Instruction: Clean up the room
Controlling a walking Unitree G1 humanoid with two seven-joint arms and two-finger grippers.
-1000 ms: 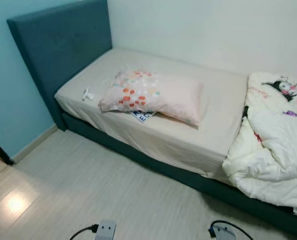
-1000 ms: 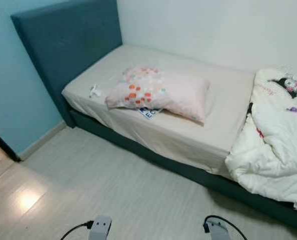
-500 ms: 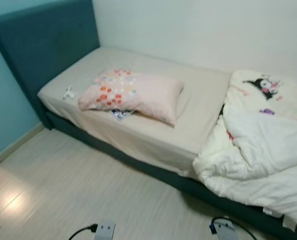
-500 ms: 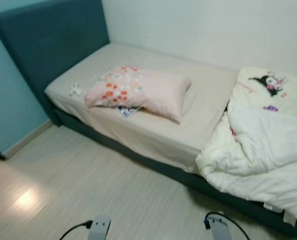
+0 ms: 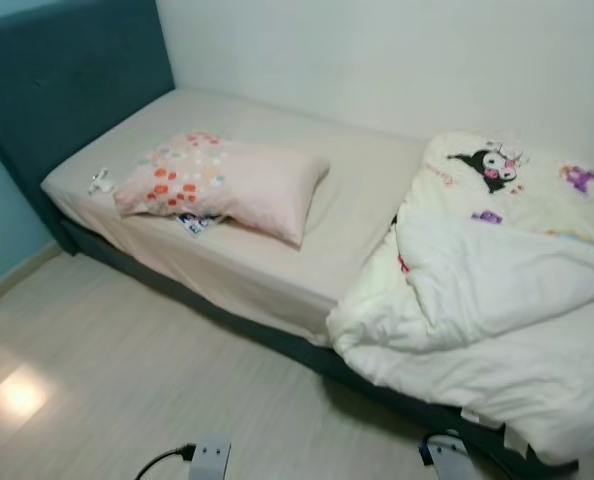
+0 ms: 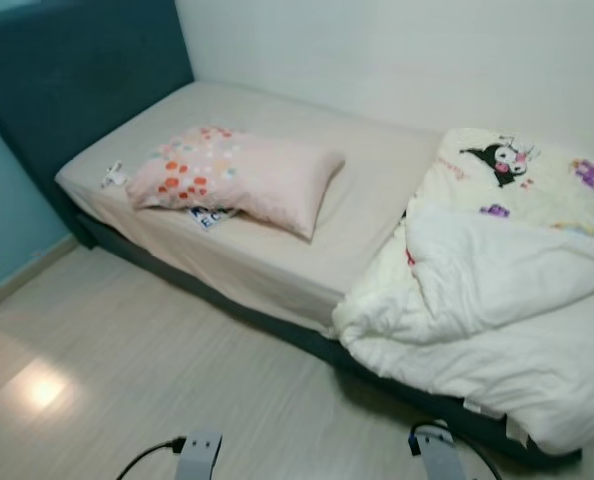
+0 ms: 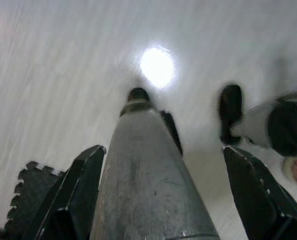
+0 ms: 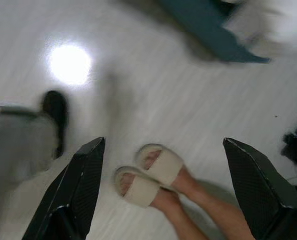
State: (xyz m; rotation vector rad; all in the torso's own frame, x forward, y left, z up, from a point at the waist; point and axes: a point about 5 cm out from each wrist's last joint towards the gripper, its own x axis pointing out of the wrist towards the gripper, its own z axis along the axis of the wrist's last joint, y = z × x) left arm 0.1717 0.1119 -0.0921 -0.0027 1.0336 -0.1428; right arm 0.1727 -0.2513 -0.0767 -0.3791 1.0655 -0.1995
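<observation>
A bed (image 5: 277, 335) with a teal frame and beige sheet stands ahead against the white wall. On it lies a pink pillow (image 5: 227, 180) with orange dots, with a blue-and-white flat item (image 5: 194, 223) poking out from under it. A small white object (image 5: 100, 181) rests near the headboard. A crumpled white comforter (image 5: 497, 290) with a cartoon print is heaped on the right end and hangs over the bed's edge. Both arms hang low by my sides. My left gripper (image 7: 163, 150) is open above the floor, and my right gripper (image 8: 164, 142) is open too, both holding nothing.
A teal headboard (image 5: 67, 80) closes off the bed's left end. Pale wood floor (image 5: 127, 400) lies between me and the bed. A person's feet in cream slippers (image 8: 148, 177) stand on the floor close behind my right gripper. My own leg (image 7: 143, 170) is beside the left gripper.
The camera has moved to the right, so the bed slid left in the picture and more of the comforter came into view. Nothing on the bed has moved.
</observation>
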